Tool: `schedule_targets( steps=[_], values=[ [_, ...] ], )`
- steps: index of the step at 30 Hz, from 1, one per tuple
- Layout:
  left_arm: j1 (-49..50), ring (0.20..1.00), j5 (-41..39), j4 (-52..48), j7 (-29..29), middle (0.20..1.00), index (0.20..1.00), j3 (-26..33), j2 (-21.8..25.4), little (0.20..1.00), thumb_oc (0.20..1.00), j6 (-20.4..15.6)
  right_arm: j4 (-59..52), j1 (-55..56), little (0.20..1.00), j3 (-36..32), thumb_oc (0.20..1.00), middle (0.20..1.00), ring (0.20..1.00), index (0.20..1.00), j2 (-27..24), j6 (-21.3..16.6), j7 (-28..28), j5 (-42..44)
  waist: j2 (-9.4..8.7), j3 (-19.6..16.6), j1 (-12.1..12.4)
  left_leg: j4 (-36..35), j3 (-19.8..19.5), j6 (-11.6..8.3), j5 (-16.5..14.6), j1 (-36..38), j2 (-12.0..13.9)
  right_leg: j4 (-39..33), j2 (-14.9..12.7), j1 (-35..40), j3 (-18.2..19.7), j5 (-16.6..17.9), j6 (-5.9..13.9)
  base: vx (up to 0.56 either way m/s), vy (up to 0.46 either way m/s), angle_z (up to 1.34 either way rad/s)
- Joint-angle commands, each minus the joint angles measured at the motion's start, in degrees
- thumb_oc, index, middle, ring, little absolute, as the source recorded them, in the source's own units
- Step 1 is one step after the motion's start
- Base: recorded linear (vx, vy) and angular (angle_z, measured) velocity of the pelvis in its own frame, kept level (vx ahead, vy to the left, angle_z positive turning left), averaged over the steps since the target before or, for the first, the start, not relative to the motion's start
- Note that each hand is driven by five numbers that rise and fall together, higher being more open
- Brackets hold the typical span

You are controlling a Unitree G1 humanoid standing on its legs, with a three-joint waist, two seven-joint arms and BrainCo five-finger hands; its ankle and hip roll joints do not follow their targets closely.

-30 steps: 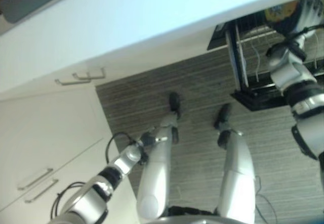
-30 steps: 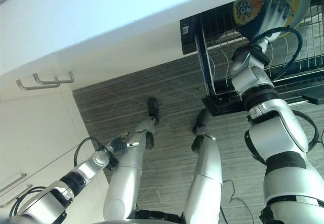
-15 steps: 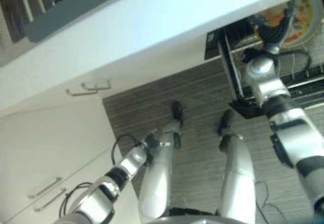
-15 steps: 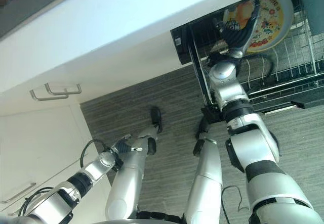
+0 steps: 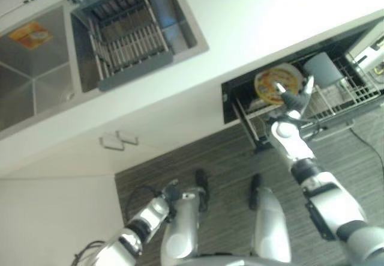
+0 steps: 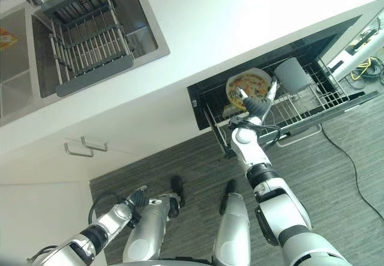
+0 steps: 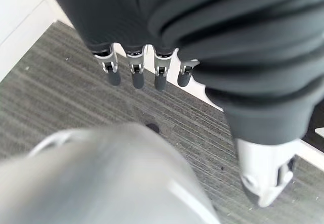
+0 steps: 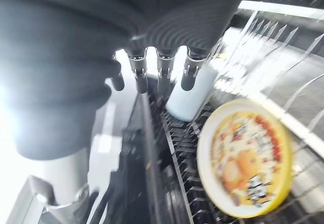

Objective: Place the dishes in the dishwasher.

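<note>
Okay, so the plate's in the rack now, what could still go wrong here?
The right hand is open right beside the yellow plate, so pulling away carelessly could tip it. The plate stands near a grey cup; a knock might clash them. The dishwasher rack is pulled out over the floor, so the robot could bump it.

Head pair looking down, wrist cameras close along each hand.
Both eye views, set slightly apart, share the sink (image 6: 36,68), the counter (image 5: 252,14) and the dishwasher rack (image 6: 300,107) past the right hand (image 6: 257,102); the right wrist view faces the plate (image 8: 245,158) in that rack, the left one the floor (image 7: 45,92).
</note>
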Motion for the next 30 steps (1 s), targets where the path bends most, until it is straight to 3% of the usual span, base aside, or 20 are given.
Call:
schedule_targets(
  steps=[1, 5, 6, 10, 14, 17, 19, 21, 25, 30],
  values=[
    [0.10, 1.000, -1.94, 2.46, -1.54, 1.000, 1.000, 0.27, -1.47, 1.000, 1.000, 0.04, -5.91, -2.73, 1.000, -0.29, 1.000, 1.000, 1.000, 1.000, -0.73, -4.08, -2.78, 0.19, 0.64, 3.57, -0.35, 1.11, -1.04, 0.92, -7.19, 5.99, -0.57, -2.37, 2.16, 6.57, -0.82, -2.85, -2.56, 0.09, -0.010, -0.18],
    [3.27, 1.000, -6.70, 6.14, -4.77, 1.000, 1.000, 2.79, -3.28, 1.000, 1.000, 0.59, -9.83, 3.44, 1.000, 0.59, 1.000, 1.000, 1.000, 1.000, 1.56, -4.01, -3.88, 3.37, -1.11, -1.28, -0.82, -2.74, -0.59, 0.68, -7.35, 11.66, 0.09, -7.26, 2.82, 12.70, -0.96, -2.39, -2.02, 0.16, -0.023, -0.17],
    [4.94, 1.000, -7.41, 7.15, -5.05, 1.000, 1.000, 3.90, -3.89, 1.000, 1.000, 0.84, -10.86, 6.87, 1.000, 0.00, 1.000, 1.000, 1.000, 1.000, 2.00, -5.28, -1.75, 7.98, -1.66, -3.50, -1.06, -5.10, -0.22, 0.64, -7.13, 14.44, 0.23, -9.60, 3.32, 15.36, -1.06, -2.12, -1.64, 0.21, -0.014, -0.07],
    [7.93, 1.000, -8.29, 8.45, -4.62, 1.000, 1.000, 6.97, -4.31, 1.000, 1.000, 0.74, -17.28, 14.72, 1.000, -1.19, 1.000, 1.000, 1.000, 1.000, 1.65, -7.49, 0.87, 7.12, -2.50, -7.54, -2.05, -8.42, 0.81, 0.57, -6.65, 18.28, 0.74, -12.24, 3.98, 18.40, -0.98, -1.64, -0.83, 0.18, -0.028, -0.08],
    [11.85, 1.000, -6.59, 8.10, -5.28, 1.000, 1.000, 11.68, -3.73, 1.000, 1.000, 0.73, -28.30, 26.03, 1.000, -5.26, 1.000, 1.000, 1.000, 1.000, -1.14, -9.08, 5.48, 6.53, -3.17, -9.81, -4.39, -10.11, 2.36, 0.90, -6.82, 20.69, 1.26, -13.64, 4.66, 19.93, -0.53, -1.74, -0.47, 0.10, -0.065, -0.11],
    [14.03, 1.000, -6.38, 7.12, -6.41, 1.000, 1.000, 14.60, -3.10, 1.000, 1.000, 0.57, -35.32, 31.43, 1.000, -10.79, 1.000, 1.000, 1.000, 1.000, -4.62, -7.29, 6.27, 3.07, -3.55, -10.14, -6.11, -10.25, 3.14, 0.92, -7.07, 21.23, 1.48, -14.04, 4.82, 20.03, -0.14, -1.66, -0.20, 0.04, -0.062, -0.13],
    [15.23, 1.000, -6.07, 6.65, -6.80, 1.000, 1.000, 16.12, -2.62, 1.000, 1.000, 0.97, -37.11, 34.85, 1.000, -15.82, 1.000, 1.000, 1.000, 1.000, -6.74, -6.06, 6.48, 5.91, -3.93, -10.17, -7.18, -10.09, 3.61, 0.93, -7.31, 21.21, 1.70, -14.17, 5.02, 19.88, 0.18, -1.64, -0.13, 0.01, -0.084, -0.17],
    [16.20, 1.000, -6.73, 7.24, -6.91, 1.000, 1.000, 16.95, -1.94, 1.000, 1.000, 0.40, -34.40, 37.81, 1.000, -20.93, 1.000, 1.000, 1.000, 1.000, -6.93, -5.76, 4.25, 11.23, -4.31, -10.38, -8.07, -10.24, 4.10, 0.81, -7.39, 21.40, 1.83, -14.41, 5.31, 19.95, 0.15, -1.67, 0.07, 0.04, -0.104, -0.07],
    [16.39, 1.000, -8.95, 8.86, -7.78, 1.000, 1.000, 16.85, -1.02, 1.000, 1.000, -0.86, -24.85, 41.84, 1.000, -27.02, 1.000, 1.000, 1.000, 1.000, -4.32, -10.70, 7.35, 21.84, -4.28, -10.33, -8.83, -10.14, 4.11, 0.91, -7.53, 21.41, 1.88, -13.75, 5.89, 19.80, 0.04, -2.26, -0.28, 0.06, -0.082, -0.13],
    [15.21, 1.000, -11.55, 9.26, -7.11, 1.000, 1.000, 15.87, -0.79, 1.000, 1.000, -2.80, -15.97, 41.10, 1.000, -25.80, 1.000, 1.000, 1.000, 1.000, -2.68, -10.91, 12.90, 27.43, -3.26, -9.14, -8.34, -9.21, 3.02, 0.83, -7.43, 19.80, 1.65, -12.57, 5.88, 18.50, -0.37, -2.77, -0.95, 0.01, -0.033, 0.04]
  ],
)
